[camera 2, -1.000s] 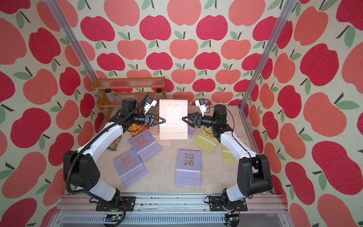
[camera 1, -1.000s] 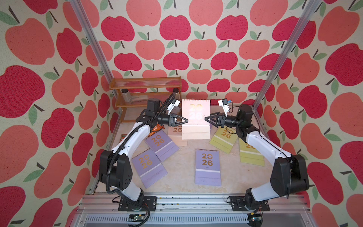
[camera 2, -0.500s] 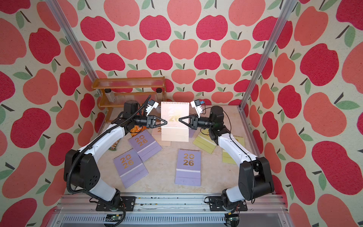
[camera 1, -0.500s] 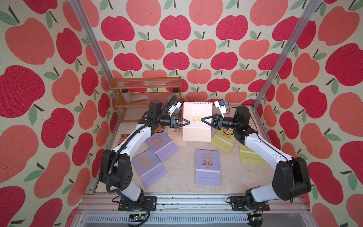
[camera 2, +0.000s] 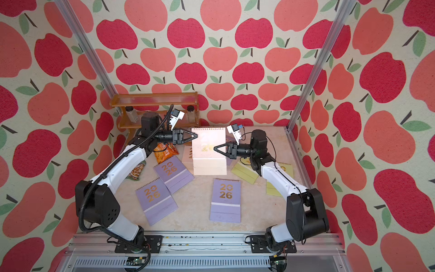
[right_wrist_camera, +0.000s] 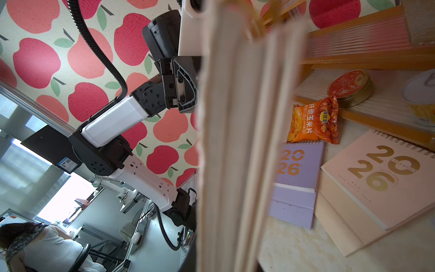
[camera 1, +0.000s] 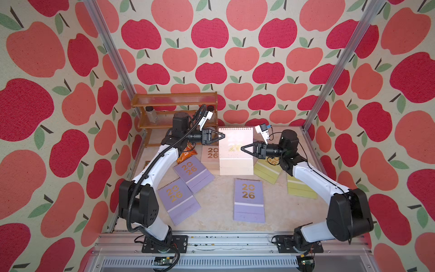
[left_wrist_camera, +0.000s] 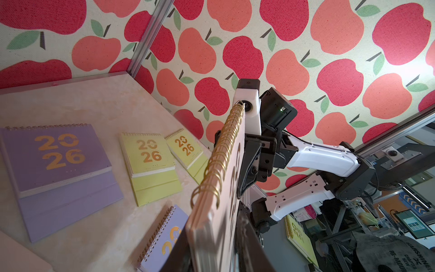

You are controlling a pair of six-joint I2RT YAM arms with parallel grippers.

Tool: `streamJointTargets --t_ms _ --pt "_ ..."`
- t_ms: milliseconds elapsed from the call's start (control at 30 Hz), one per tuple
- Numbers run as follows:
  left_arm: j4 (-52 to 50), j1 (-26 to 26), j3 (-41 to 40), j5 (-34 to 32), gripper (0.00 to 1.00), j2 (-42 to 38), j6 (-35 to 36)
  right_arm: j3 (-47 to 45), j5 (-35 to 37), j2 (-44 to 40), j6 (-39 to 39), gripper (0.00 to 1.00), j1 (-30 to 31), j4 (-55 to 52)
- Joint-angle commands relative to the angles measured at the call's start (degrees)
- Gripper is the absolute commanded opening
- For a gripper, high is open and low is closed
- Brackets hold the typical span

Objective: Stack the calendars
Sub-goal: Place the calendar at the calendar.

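The left end effector (camera 1: 222, 136) and the right end effector (camera 1: 242, 148) both meet at one pink calendar (camera 1: 235, 162). This pink calendar is lifted up off the tabletop (camera 1: 219, 212), near the back and in the middle. Its gold ring edge points to the back wall, and its front shows in both top views.

The left end effector touches the left side of the pink calendar, close to the rings. In the left wrist view the pink calendar (left_wrist_camera: 211, 223) sits between the two dark jaws, and the jaws are closing on it. The right end effector comes in from the other side, lower down. Its jaws are pressed together, and in the right wrist view the edge of the pink calendar (right_wrist_camera: 235, 141) runs right down between them, a bit blurry. It looks pinched there.

A second pink calendar (camera 1: 210, 155) lies flat on the tabletop, just beside the lifted one and partly under it.

Three lilac calendars lie flat too. One (camera 1: 193, 173) is near the left arm, one (camera 1: 177, 200) is more to the front left and touches the first, and one (camera 1: 249, 200) lies alone in the front middle.

Two yellow-green calendars lie on the right side. One (camera 1: 268, 173) is under the right end effector, and one (camera 1: 300, 188) is partly hidden under the right arm.

An orange snack packet (camera 1: 187, 154) lies under the left arm, near the wooden shelf (camera 1: 174, 101) in the back left corner.
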Motion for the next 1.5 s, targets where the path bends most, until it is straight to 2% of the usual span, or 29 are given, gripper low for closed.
streamJointTargets --t_ms 0,100,167,267,400,600,767,1000,1167,1267,1300,1333,1467 --pt "3.2 -0.5 1.4 2.2 0.13 0.8 -0.2 -0.8 0.0 -1.8 0.4 0.0 0.1 -0.8" --pt "3.6 -0.6 1.0 2.2 0.0 0.6 -0.3 -0.6 0.0 -1.8 -0.4 0.0 0.1 -1.9" --pt "3.8 -0.5 0.9 2.3 0.0 0.5 -0.4 -0.6 0.3 -2.0 -1.3 0.02 0.1 -3.0" --pt "3.7 -0.4 0.9 2.3 0.0 0.6 -0.4 -0.3 1.1 -2.9 -4.4 0.14 0.1 -7.1" --pt "3.2 -0.5 1.5 3.6 0.0 0.9 -0.1 1.4 2.6 -5.1 -12.9 0.28 -0.1 -17.8" --pt "1.8 -0.8 1.3 3.7 0.0 1.1 0.9 1.4 2.6 -7.9 -14.6 0.29 -1.5 -19.0" --pt "1.7 -1.1 1.1 4.3 0.0 1.2 1.1 -0.3 2.8 -9.3 -11.4 0.3 -2.9 -12.9" --pt "1.9 -1.6 1.0 4.1 0.0 2.1 0.9 -0.6 1.6 -7.9 -7.2 0.29 -3.2 -7.5" --pt "2.1 -1.9 0.9 3.8 0.0 2.9 0.6 -0.9 1.1 -6.8 -5.2 0.15 -3.1 -5.4" --pt "2.4 -1.9 0.7 3.3 0.0 3.0 0.8 -1.2 1.6 -6.5 -5.3 0.0 -3.1 -6.6" --pt "2.5 -1.9 0.7 3.1 0.03 3.1 0.8 -1.3 2.0 -6.6 -5.7 0.0 -3.2 -7.5" --pt "2.5 -1.9 0.7 3.0 0.1 3.2 0.8 -1.3 2.5 -6.6 -6.3 0.0 -3.2 -9.0" --pt "1.6 -1.4 0.6 2.5 0.49 3.2 1.2 -1.0 3.9 -6.4 -7.1 0.0 -4.1 -16.7"
